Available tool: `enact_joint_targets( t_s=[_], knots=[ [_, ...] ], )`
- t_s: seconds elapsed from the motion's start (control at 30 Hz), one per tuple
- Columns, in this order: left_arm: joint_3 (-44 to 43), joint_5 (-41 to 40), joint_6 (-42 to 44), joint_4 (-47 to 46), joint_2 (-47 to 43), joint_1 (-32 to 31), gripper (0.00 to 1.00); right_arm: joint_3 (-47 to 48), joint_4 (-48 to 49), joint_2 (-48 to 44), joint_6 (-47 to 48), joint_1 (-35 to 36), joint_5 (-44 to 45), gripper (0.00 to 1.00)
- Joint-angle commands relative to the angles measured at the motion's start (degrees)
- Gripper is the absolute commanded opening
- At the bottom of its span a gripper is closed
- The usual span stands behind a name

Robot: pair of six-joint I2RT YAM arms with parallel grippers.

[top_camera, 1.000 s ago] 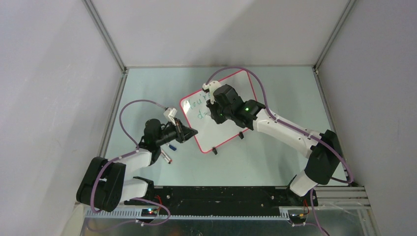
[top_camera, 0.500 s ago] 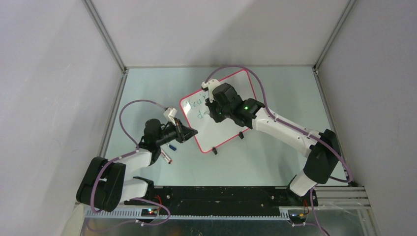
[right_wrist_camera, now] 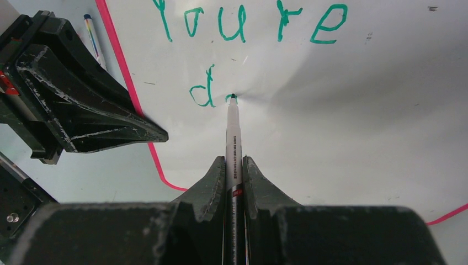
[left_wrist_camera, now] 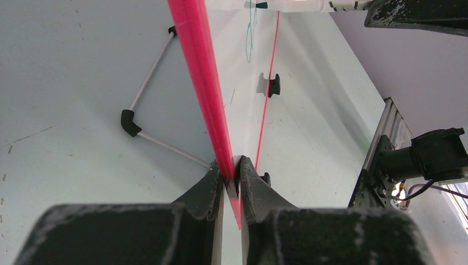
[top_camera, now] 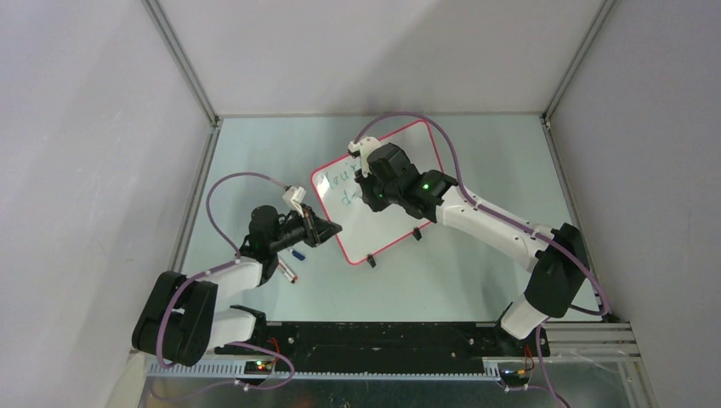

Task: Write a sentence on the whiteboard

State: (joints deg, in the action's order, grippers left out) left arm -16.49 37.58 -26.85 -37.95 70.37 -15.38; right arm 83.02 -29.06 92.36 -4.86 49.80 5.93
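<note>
At the bottom centre of the left wrist view, my left gripper (left_wrist_camera: 232,170) is pinched narrow on the whiteboard (left_wrist_camera: 201,72). One jaw is on each face and the red-pink rim sits between them. From there the board runs edge-on up the frame, with a black clip foot (left_wrist_camera: 273,85) further along at upper middle.

At the bottom centre of the right wrist view, my right gripper (right_wrist_camera: 234,164) is clamped shut on a marker (right_wrist_camera: 232,130). The marker's tip touches the board at mid frame, just right of a green "d" (right_wrist_camera: 203,88). Above that, the word "youre" (right_wrist_camera: 243,25) runs along the top edge.

From above, the board lies slanted at the centre of the frame on the table (top_camera: 476,263). A spare pen (top_camera: 289,270) lies at lower left beside my left arm.

I judge the board to be light, thin and fairly stiff. The sheen warps around the marker tip, though, so it may give a little under pressure. The glossy face is slick and offers no purchase. The rim is the place to hold it, near a corner and clear of the writing, so the strokes don't push it across the table.
</note>
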Motion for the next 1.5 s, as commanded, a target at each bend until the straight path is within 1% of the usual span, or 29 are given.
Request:
enact_joint_targets(
  t_s=[0.0, 0.73, 1.47],
  knots=[
    [-0.22, -3.75, 5.18, 3.33, 0.04, -0.05, 0.07, 1.06, 1.03, 0.73, 0.22, 0.44, -1.11, 0.0],
    [-0.21, -3.68, 5.06, 3.33, 0.04, -0.02, 0.07, -1.06, -0.97, -0.21, 0.64, 0.29, 0.56, 0.0],
    [-0.29, -3.8, 5.15, 3.41, 0.12, -0.01, 0.07, -0.67, 0.32, -1.24, -0.05, -1.02, 2.07, 0.0]
  ],
)
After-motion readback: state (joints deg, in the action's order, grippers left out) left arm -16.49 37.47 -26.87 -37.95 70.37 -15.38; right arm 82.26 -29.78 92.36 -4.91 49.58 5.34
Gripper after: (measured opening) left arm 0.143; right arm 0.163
